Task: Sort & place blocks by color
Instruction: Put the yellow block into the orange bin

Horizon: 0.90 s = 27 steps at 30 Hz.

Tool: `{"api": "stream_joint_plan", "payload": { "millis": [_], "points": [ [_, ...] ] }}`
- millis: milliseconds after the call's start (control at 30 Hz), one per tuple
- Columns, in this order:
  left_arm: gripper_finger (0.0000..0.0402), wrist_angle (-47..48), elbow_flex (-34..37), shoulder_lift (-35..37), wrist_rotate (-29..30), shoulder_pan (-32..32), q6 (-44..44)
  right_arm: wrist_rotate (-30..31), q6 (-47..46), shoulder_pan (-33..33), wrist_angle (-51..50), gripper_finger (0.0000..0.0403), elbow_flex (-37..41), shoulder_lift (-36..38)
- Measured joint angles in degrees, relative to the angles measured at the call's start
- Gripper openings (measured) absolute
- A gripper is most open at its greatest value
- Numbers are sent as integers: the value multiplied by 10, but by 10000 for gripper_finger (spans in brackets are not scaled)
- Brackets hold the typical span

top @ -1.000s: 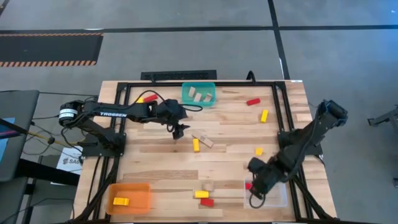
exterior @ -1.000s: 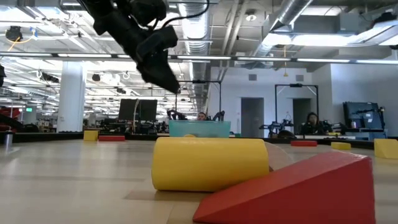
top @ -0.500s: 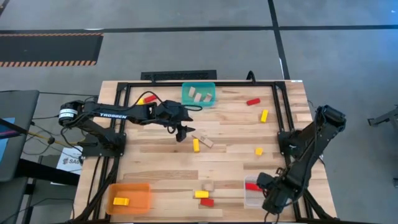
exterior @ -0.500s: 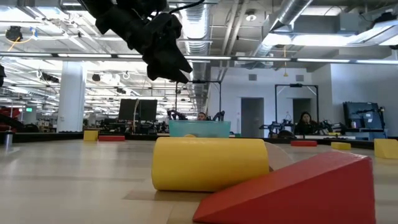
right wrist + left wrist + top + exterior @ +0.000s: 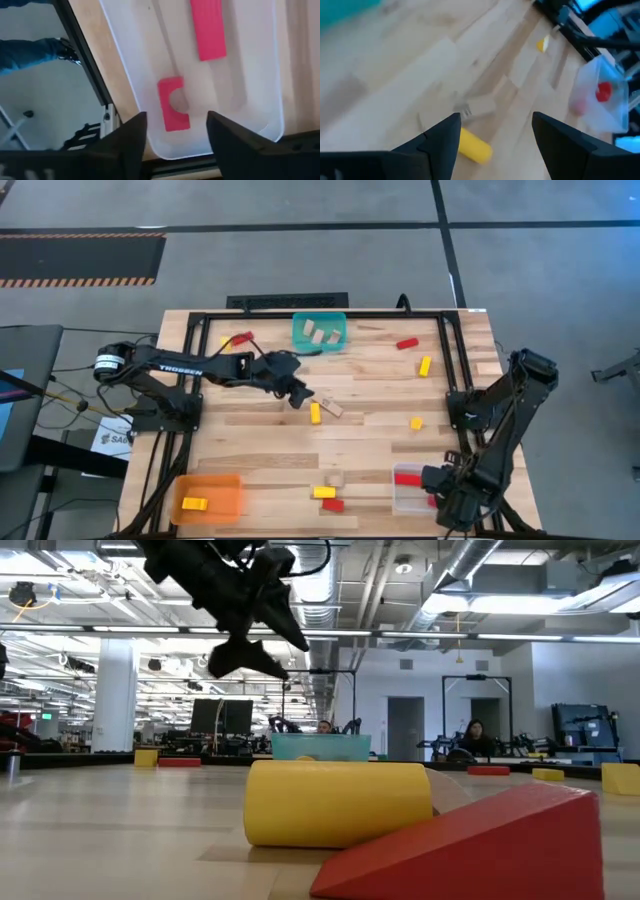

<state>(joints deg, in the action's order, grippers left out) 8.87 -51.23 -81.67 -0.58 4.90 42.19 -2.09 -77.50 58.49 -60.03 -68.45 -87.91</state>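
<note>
My left gripper (image 5: 299, 395) hangs open above the table's middle, just left of a yellow block (image 5: 315, 413) and a tan block (image 5: 331, 408) that lie flat on the wood. In the left wrist view both blocks, yellow (image 5: 474, 145) and tan (image 5: 479, 106), show beyond the open fingers (image 5: 496, 117). My right gripper (image 5: 438, 494) stands open over the clear bin (image 5: 400, 498) at the near right. A red bar (image 5: 207, 27) and a notched red block (image 5: 173, 104) lie on that bin's floor, below the empty fingers (image 5: 176, 116).
A teal bin (image 5: 320, 332) with tan blocks stands at the far middle, and an orange bin (image 5: 208, 495) with a yellow block at the near left. Loose blocks lie about: red (image 5: 407, 343), yellow (image 5: 425, 365), yellow (image 5: 416, 423), and yellow (image 5: 323, 492) beside red (image 5: 333, 504) near the front edge.
My right gripper has drawn back toward the table's near right corner, across the clear bin, uncovering the red bar in it. My left gripper has crept toward the right, closer to the yellow and tan blocks, and has turned somewhat.
</note>
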Motion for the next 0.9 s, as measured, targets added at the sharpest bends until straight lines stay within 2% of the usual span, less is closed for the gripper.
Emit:
{"api": "stream_joint_plan", "payload": {
  "millis": [133, 333, 533, 633, 800, 900],
  "points": [
    [233, 55, 0, 0, 49, -38, 195, 8, 22, 6, -21, 256, 0, 9],
    [233, 62, 0, 0, 123, -83, 333, 10, 45, 11, -34, 260, 0, 32],
    [233, 66, -2, 0, 139, -103, 366, 15, 22, 11, -45, 260, 0, 61],
    [233, 88, -30, -5, 153, -114, 364, 25, 23, 11, -45, 260, 0, 73],
    [233, 180, -146, -75, 173, -133, 337, 26, 35, 10, -72, 260, 0, 89],
    [233, 288, -228, -148, 183, -139, 320, 35, 44, 8, -89, 260, 0, 97]
  ]
}}
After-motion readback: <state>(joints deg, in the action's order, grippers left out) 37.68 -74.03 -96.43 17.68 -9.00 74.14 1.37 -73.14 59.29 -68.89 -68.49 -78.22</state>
